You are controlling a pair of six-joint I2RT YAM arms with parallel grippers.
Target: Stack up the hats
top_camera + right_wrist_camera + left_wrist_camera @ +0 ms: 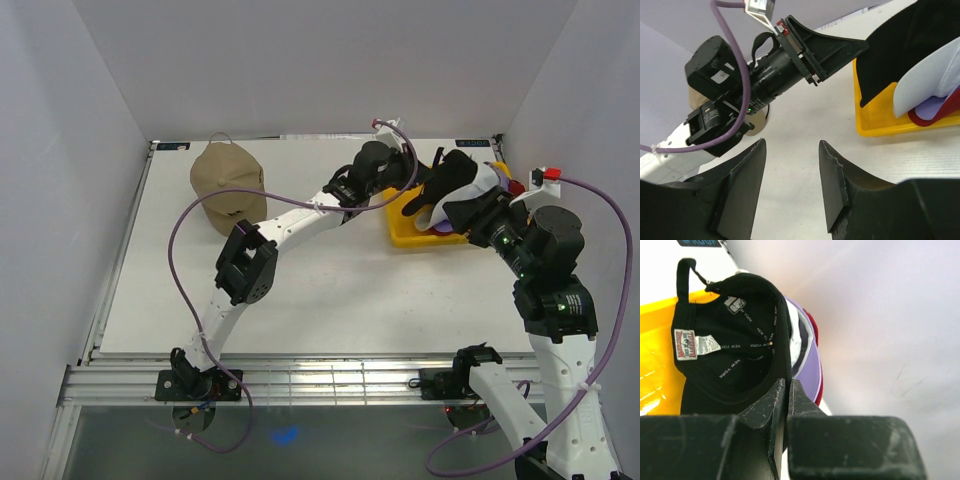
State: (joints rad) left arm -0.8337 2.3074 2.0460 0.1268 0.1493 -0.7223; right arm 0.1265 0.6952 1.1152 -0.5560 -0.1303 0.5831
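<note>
At far left we see the tan fabric baseball cap (227,183), alone and well apart from the rest. Our left gripper (786,390) is clenched on the rim of the black fabric baseball cap (730,350), whose hollow inside faces the fingers. White (796,335), purple (810,370) and red (812,322) caps nest behind it over the yellow plastic tray (655,340). We judge the tan cap lies leftward of this grasp, nearer the left arm. Our right gripper (792,185) hangs beside the tray, released and empty.
</note>
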